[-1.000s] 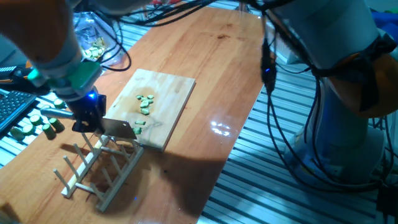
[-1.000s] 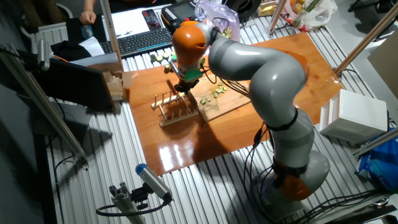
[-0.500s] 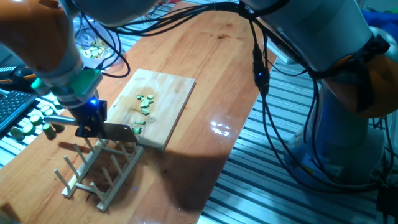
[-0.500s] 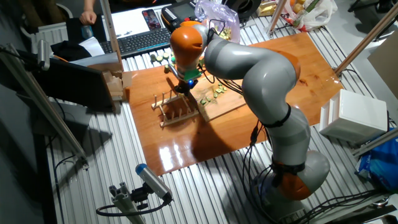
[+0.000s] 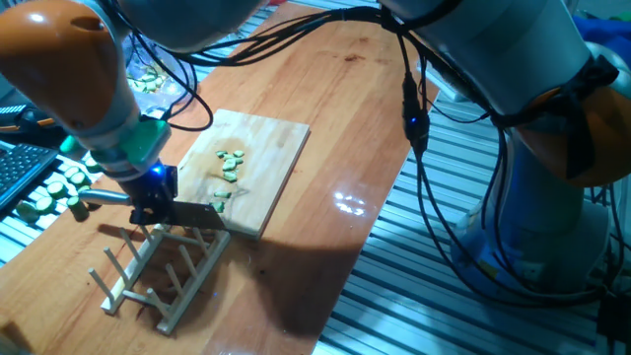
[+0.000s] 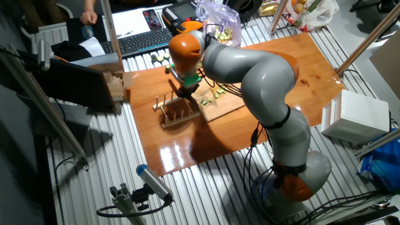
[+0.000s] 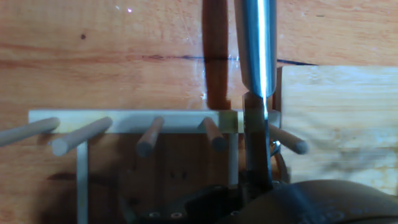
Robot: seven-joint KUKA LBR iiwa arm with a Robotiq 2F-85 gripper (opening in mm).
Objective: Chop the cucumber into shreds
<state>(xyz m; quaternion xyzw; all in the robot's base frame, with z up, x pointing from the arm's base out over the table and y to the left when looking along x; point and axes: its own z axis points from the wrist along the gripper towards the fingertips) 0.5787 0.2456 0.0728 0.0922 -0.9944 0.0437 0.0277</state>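
Note:
The cucumber lies as small green-skinned pieces (image 5: 230,163) on the wooden cutting board (image 5: 266,148), with a few more bits (image 5: 219,200) near the board's front edge. In the other fixed view the pieces (image 6: 219,92) show just right of the hand. My gripper (image 5: 153,187) is shut on a knife. Its dark blade (image 5: 194,211) points right, low over the upper end of the wooden peg rack (image 5: 158,271), and its metal handle (image 5: 104,195) sticks out left. In the hand view the silver handle (image 7: 256,43) runs up the frame above the rack's pegs (image 7: 149,137).
Thicker dark-skinned cucumber chunks (image 5: 54,192) lie left of the rack. A clear plastic bag (image 5: 148,79) with pale slices sits behind them. A keyboard (image 6: 140,40) lies at the table's far end. Cables (image 5: 419,148) hang from the arm over the table's right edge.
The gripper with the knife has shifted slightly right and down. The blade now sits lower, at the top of the peg rack. The cut pieces have not moved.

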